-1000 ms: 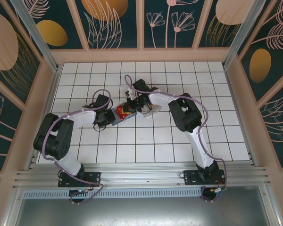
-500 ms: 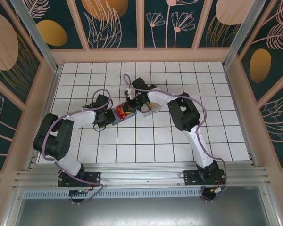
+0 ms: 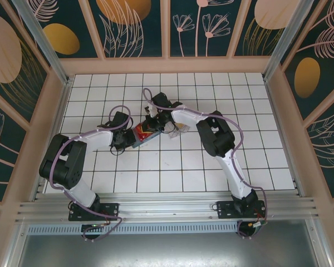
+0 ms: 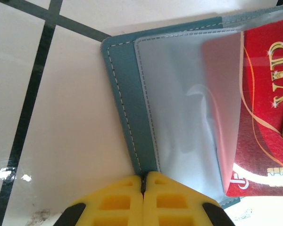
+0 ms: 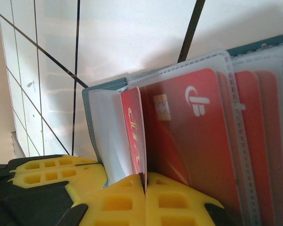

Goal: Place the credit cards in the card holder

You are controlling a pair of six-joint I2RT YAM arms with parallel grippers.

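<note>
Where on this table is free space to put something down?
Free: far tile rows by back wall; tiles between right arm and right wall; near tiles between left base and right base. Crowded: centre, left gripper on card holder, right gripper on red card.

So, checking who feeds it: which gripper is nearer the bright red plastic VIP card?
Right. The right gripper is shut on the edge of the bright red plastic VIP card; the left gripper pinches the edge of the teal-blue rectangular card holder, beside the card, not touching it.
</note>
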